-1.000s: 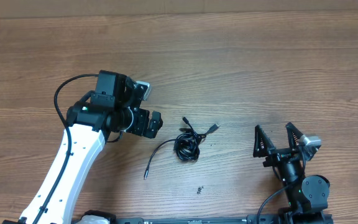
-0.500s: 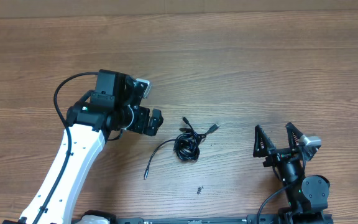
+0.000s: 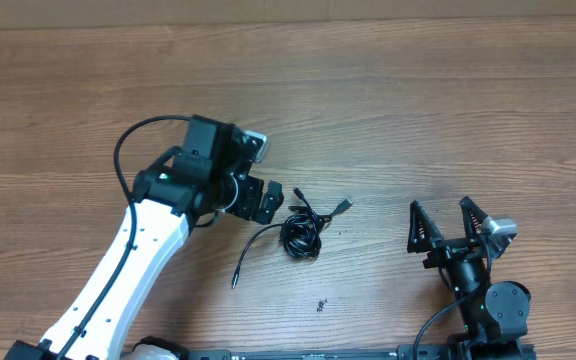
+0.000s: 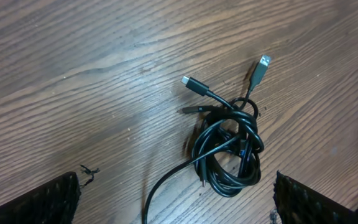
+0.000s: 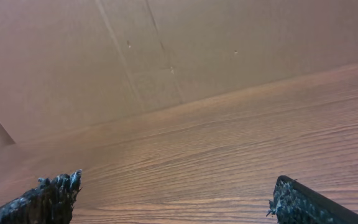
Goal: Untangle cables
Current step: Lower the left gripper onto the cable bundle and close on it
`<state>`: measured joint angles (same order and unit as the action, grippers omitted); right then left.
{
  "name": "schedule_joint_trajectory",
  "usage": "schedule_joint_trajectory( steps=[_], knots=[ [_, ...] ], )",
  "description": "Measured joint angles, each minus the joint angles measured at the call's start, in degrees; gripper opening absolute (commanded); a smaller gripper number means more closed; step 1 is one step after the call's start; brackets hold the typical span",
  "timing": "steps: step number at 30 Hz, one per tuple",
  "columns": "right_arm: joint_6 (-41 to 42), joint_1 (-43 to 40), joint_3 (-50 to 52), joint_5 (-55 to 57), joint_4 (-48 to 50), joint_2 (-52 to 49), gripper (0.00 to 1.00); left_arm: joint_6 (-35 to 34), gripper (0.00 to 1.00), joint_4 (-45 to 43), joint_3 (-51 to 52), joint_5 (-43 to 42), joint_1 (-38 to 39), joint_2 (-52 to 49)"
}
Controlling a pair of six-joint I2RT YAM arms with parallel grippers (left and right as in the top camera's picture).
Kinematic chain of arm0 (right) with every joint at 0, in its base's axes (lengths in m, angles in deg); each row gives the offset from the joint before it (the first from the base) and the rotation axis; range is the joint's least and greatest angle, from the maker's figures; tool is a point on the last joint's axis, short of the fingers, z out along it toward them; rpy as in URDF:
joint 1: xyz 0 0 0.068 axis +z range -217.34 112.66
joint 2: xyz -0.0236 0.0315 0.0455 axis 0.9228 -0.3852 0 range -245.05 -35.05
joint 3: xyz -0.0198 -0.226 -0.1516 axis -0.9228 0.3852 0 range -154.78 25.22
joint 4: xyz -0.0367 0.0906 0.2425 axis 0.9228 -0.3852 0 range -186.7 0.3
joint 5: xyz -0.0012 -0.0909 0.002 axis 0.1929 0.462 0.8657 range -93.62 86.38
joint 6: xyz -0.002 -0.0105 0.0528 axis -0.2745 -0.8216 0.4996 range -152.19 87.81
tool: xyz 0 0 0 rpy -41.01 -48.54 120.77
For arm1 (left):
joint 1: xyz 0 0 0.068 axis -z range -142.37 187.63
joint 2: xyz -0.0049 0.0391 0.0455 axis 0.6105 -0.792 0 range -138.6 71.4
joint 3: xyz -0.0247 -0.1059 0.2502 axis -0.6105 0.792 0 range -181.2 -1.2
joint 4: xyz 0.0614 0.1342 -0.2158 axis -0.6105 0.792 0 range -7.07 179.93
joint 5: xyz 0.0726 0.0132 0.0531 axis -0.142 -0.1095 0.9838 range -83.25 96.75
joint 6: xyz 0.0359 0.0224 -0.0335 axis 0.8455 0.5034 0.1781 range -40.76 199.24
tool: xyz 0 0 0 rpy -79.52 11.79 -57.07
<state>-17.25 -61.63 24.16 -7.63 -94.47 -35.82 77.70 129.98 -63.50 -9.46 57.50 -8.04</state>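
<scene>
Closest to my side of the wooden table [image 3: 488,90], the right gripper [image 3: 439,205] sits parked high near its base. Its fingers [image 3: 418,228] are spread wide with nothing between them. Its wrist camera shows only bare wood and a brown panel [image 5: 166,50] beyond, so I judge this arm has no part in the work yet.

A little further in lies a small dark speck [image 3: 320,305]; I can't tell what it is. Next to it is the plug end of a loose strand [image 3: 235,282], which curves up and away into the bundle.

The cables [image 3: 303,232] themselves lie flat on the wood around the middle, well apart from the right gripper. Most of their length is wound into a tight little knot [image 4: 229,158] of overlapping loops. Two ends poke out on the far side, a silvery USB plug [image 4: 263,64] and a smaller plug [image 4: 189,82]. As I read it, nothing is separated yet apart from those free ends, so the whole untangling is ahead of me.

Just beyond and to the left of the knot hangs the left gripper [image 3: 271,200]. It is wide open, holding nothing and touching no cord. In its own camera the fingers [image 4: 48,200] frame the bundle on either side. My judgement is that I'm at the approach. A first pinch on a loop or a plug end is what's left to begin, with a second hold probably needed to draw the strands apart.
</scene>
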Motion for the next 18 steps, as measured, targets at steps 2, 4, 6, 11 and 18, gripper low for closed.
schedule_joint_trajectory(
  steps=[2,4,6,11,18],
  knots=[
    [0.0,0.0,0.0,0.0,0.0,0.0,1.00,-0.2,1.00,0.0,0.0,0.4,0.1,-0.5],
    [0.0,0.0,0.0,0.0,0.0,0.0,1.00,-1.0,1.00,0.0,0.0,0.7,0.4,-1.6],
    [0.0,0.0,0.0,0.0,0.0,0.0,1.00,-1.5,1.00,0.0,0.0,1.0,0.8,-3.0],
    [0.0,0.0,0.0,0.0,0.0,0.0,1.00,-2.0,1.00,0.0,0.0,1.4,3.6,-8.7],
    [0.0,0.0,0.0,0.0,0.0,0.0,1.00,-3.3,1.00,0.0,0.0,1.9,6.8,-14.7]
  ],
)
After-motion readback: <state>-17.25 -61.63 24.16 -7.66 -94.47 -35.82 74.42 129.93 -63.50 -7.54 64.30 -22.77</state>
